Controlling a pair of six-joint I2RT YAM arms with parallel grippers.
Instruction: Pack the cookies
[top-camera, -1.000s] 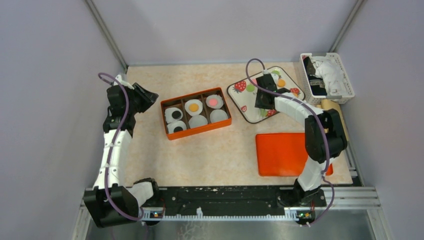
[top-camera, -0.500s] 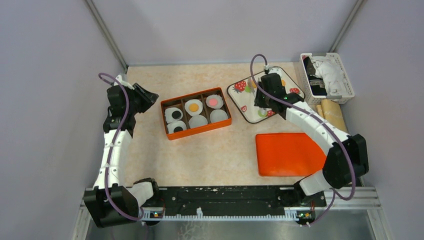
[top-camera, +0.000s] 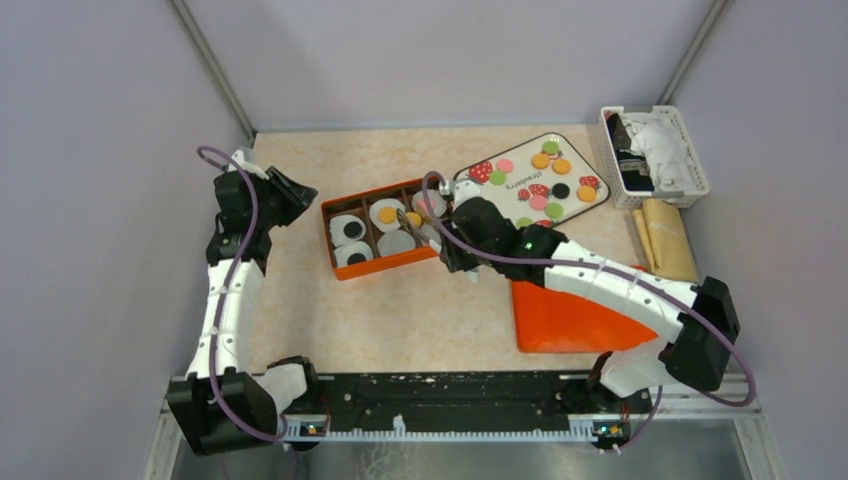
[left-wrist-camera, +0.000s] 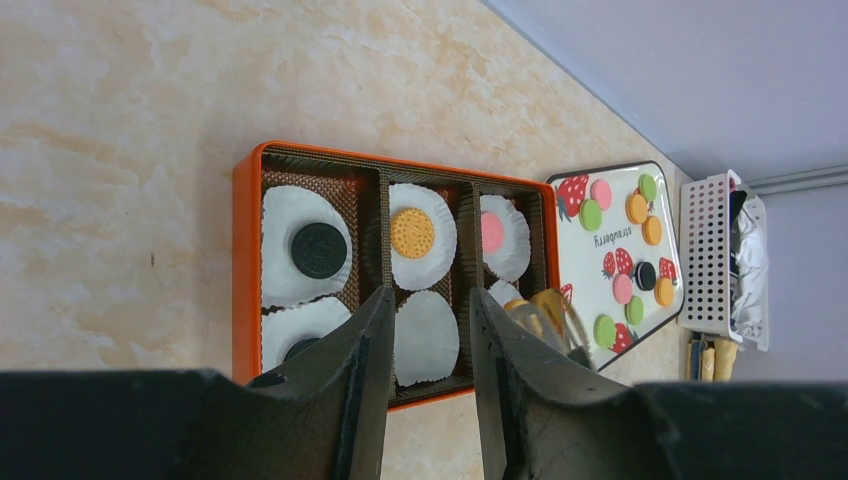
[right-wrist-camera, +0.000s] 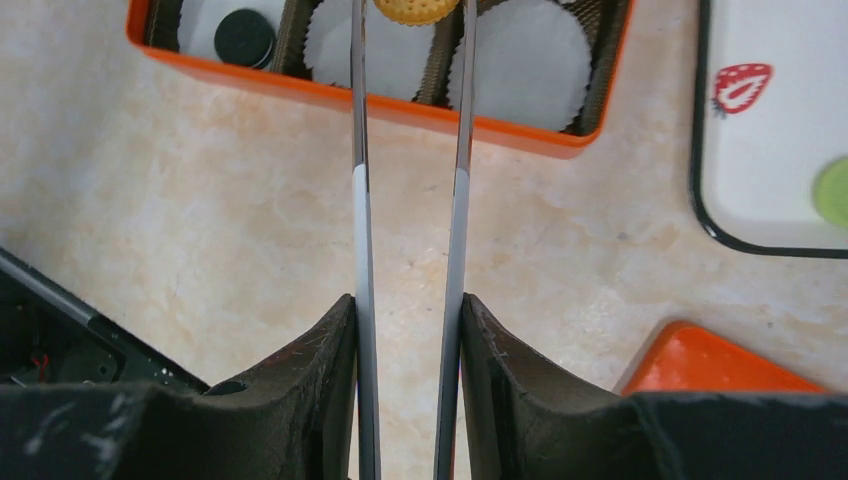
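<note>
An orange box (top-camera: 400, 262) holds white paper cups; two black cookies (left-wrist-camera: 319, 249), an orange one (left-wrist-camera: 411, 231) and a pink one (left-wrist-camera: 491, 231) lie in them. Several more cookies (top-camera: 541, 160) lie on the strawberry tray (top-camera: 521, 172). My right gripper (top-camera: 443, 240) (right-wrist-camera: 408, 300) is shut on metal tongs (right-wrist-camera: 360, 200), whose tips pinch an orange cookie (right-wrist-camera: 412, 8) over the box's near row. My left gripper (top-camera: 300, 192) (left-wrist-camera: 430, 295) hovers left of the box, open, with nothing between its fingers.
An orange lid (top-camera: 570, 310) lies flat at the front right, partly under my right arm. A white basket (top-camera: 655, 150) with cloth stands at the back right. A brown roll (top-camera: 665, 235) lies just in front of the basket.
My right arm has swung left from the strawberry tray to the orange box, carrying the orange cookie in the tongs. The left arm has not moved.
</note>
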